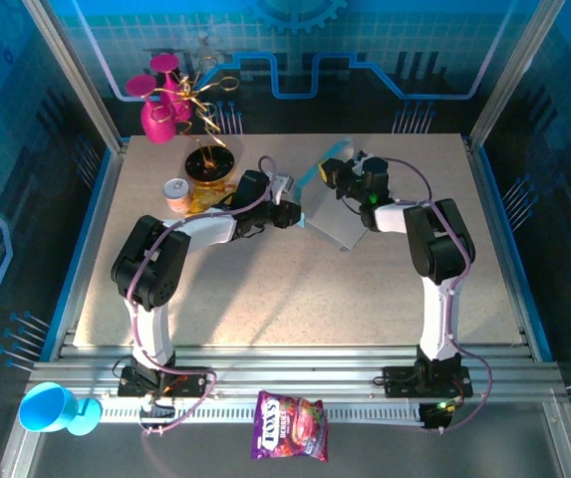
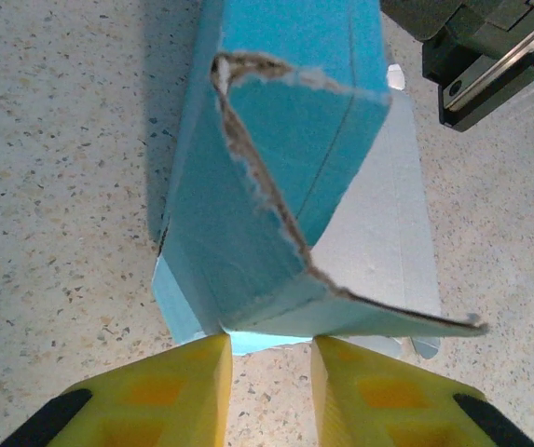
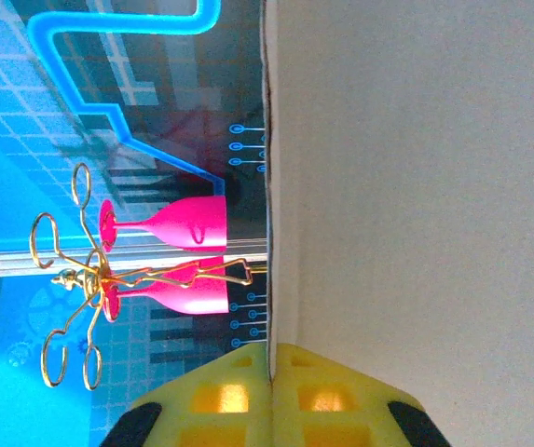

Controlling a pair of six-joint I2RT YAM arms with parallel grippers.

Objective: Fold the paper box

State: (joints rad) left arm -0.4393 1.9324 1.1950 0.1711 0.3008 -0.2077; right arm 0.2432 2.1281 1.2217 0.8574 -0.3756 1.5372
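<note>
Light-blue cardboard paper box (image 1: 337, 221) half-erected. R jaws clamp pale wall as anchor; L jaws narrowly apart at corner, prob. for creasing.

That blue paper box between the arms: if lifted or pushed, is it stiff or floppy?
Probably light and bendy: the paper box is a thin sheet, pinched edge-on in the right gripper. Likely fragile: one torn edge is already ragged. Pushed, its loose flaps would probably flex rather than slide.
</note>
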